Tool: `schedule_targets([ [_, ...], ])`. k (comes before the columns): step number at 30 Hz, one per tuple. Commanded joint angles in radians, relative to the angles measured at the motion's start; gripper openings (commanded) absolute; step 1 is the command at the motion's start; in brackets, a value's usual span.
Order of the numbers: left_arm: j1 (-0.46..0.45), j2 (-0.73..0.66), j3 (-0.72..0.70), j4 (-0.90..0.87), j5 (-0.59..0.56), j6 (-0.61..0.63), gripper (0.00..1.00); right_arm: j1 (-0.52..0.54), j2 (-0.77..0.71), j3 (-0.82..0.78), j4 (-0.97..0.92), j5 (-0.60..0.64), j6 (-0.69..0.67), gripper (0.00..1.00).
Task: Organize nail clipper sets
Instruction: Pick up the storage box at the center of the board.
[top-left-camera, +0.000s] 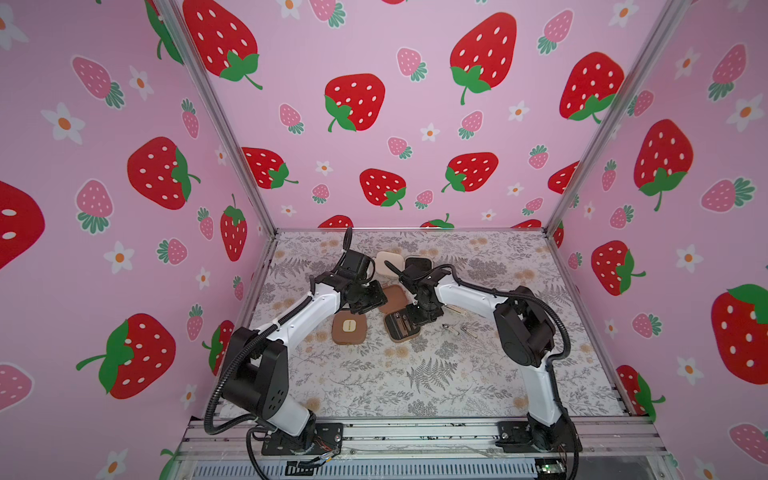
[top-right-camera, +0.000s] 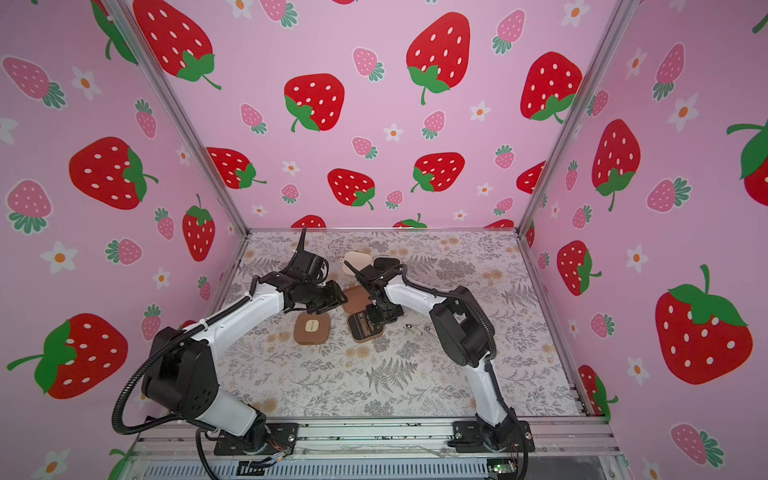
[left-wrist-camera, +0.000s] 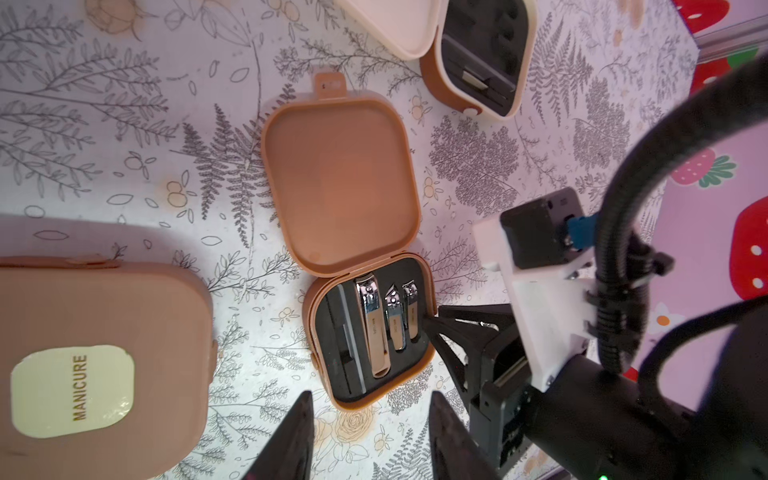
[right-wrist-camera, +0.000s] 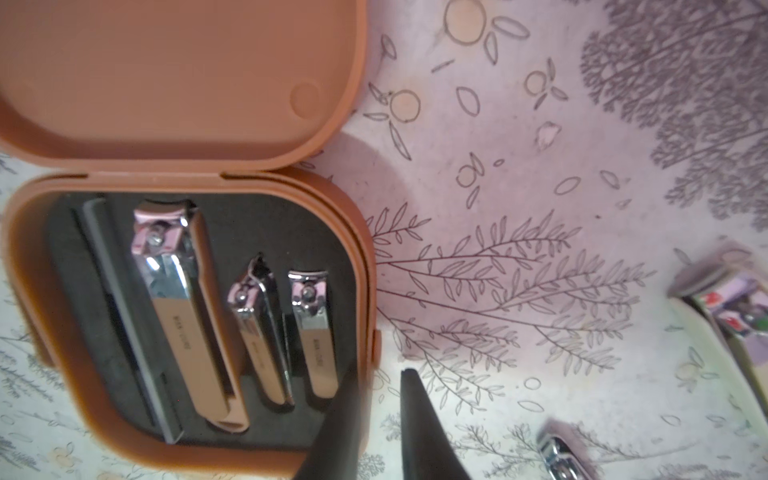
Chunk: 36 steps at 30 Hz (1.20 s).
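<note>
Left wrist view gives the clearest look at the sets. 1 brown case (left-wrist-camera: 83, 353) lies shut just outside the left gripper (left-wrist-camera: 370, 409). It is a rounded square of smooth matte plastic with a glossy cream patch reading MANICURE, which neither top view shows legibly. The left jaws stand well apart, with only floral cloth (left-wrist-camera: 124, 124) between them and nothing gripped.

Straight ahead of those jaws lies the open case (left-wrist-camera: 340, 183), also brown. Its lid is folded flat and bare inside, with a small tab at its far edge. Farther ahead sits the cream case (left-wrist-camera: 395, 25), open too, its black-lined base walled in brown.

Right wrist view shows what the left one blurs. The open case's black foam holds a flat grey file (right-wrist-camera: 124, 324) and 3 clippers (right-wrist-camera: 187, 316), 1 large and 2 small, with mirror-bright heads, bronze satin levers and lettering too soft to read. The right gripper (right-wrist-camera: 382, 374) has its jaws narrowly apart, with cloth showing in the gap. 1 finger overlaps the case rim beside the smallest clipper and the other hangs outside, so nothing is clamped.

Both top views show all 3 cases clustered around the 2 grippers. Loose tools (top-left-camera: 467, 331), slim and shiny, lie on the cloth outside the right jaws.
</note>
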Motion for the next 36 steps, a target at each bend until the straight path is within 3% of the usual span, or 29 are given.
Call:
schedule_targets([
  [1,0.013,-0.031,-0.03,0.004,-0.011,0.012,0.46,0.002,0.042,-0.02,-0.012,0.0,0.02,0.14],
  [5,0.027,-0.069,-0.071,0.022,-0.01,0.013,0.44,0.001,0.053,-0.015,-0.015,0.01,0.017,0.0],
  [10,0.051,-0.135,-0.12,0.033,-0.005,0.039,0.45,-0.013,0.027,0.009,-0.038,0.035,-0.036,0.0],
  [14,0.08,-0.201,-0.17,0.061,0.042,0.076,0.58,-0.032,-0.053,0.003,-0.034,0.038,-0.159,0.0],
  [19,0.109,-0.27,-0.236,0.135,0.184,0.121,0.68,-0.048,-0.178,-0.041,-0.002,0.038,-0.359,0.0],
  [25,0.126,-0.289,-0.324,0.26,0.312,0.092,0.7,-0.073,-0.267,-0.091,0.058,-0.108,-0.478,0.0],
  [32,0.148,-0.274,-0.439,0.454,0.331,-0.02,0.71,-0.071,-0.282,-0.12,0.123,-0.286,-0.519,0.0],
  [36,0.149,-0.276,-0.5,0.6,0.337,-0.085,0.71,-0.063,-0.258,-0.107,0.108,-0.301,-0.551,0.0],
])
